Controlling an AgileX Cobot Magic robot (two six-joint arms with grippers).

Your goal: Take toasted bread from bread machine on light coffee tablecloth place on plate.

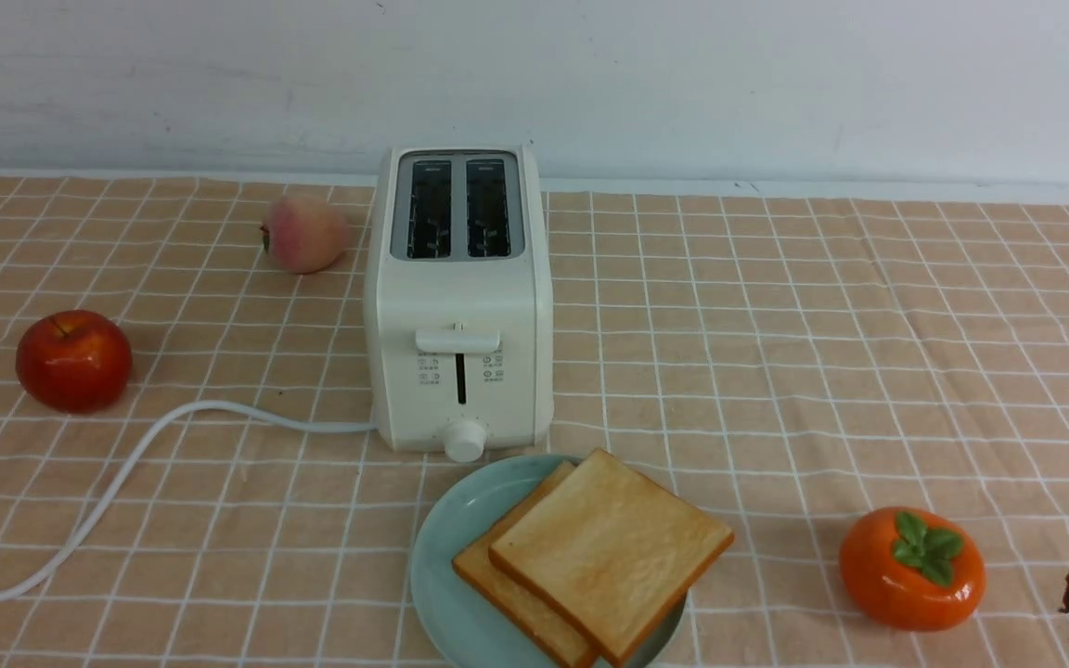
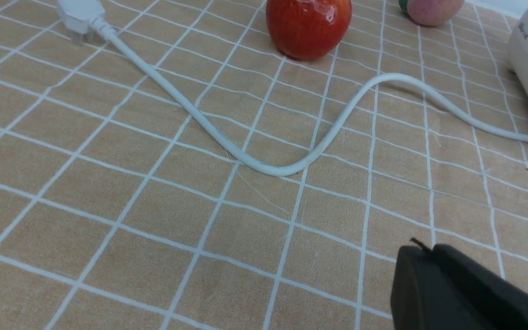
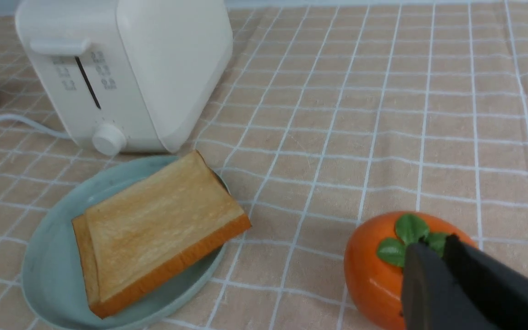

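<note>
Both square golden-tan slices of toasted bread [image 1: 611, 555] lie stacked on the round pale teal-green plate [image 1: 449, 557], the upper slice offset over the lower one and overhanging the rim on the plate's right side. The plate sits on the light peach-tan checked tablecloth [image 1: 776, 353] just in front of the boxy cream-white two-slot bread machine [image 1: 457, 297], whose slots [image 1: 457, 208] stand empty. A white cord [image 1: 126, 473] runs from the bread machine's left side across the cloth. My right gripper [image 3: 433, 250] is near the orange persimmon-shaped ornament with green leaves [image 1: 911, 568], at the right front of the cloth; its dark fingers stand close together with only a narrow gap and hold nothing. My left gripper [image 2: 422, 250] hangs above bare cloth beside the cord, its jaws closed and empty. A glossy red apple [image 1: 73, 360] and a pale pink peach [image 1: 304, 233] lie left of the bread machine.
</note>
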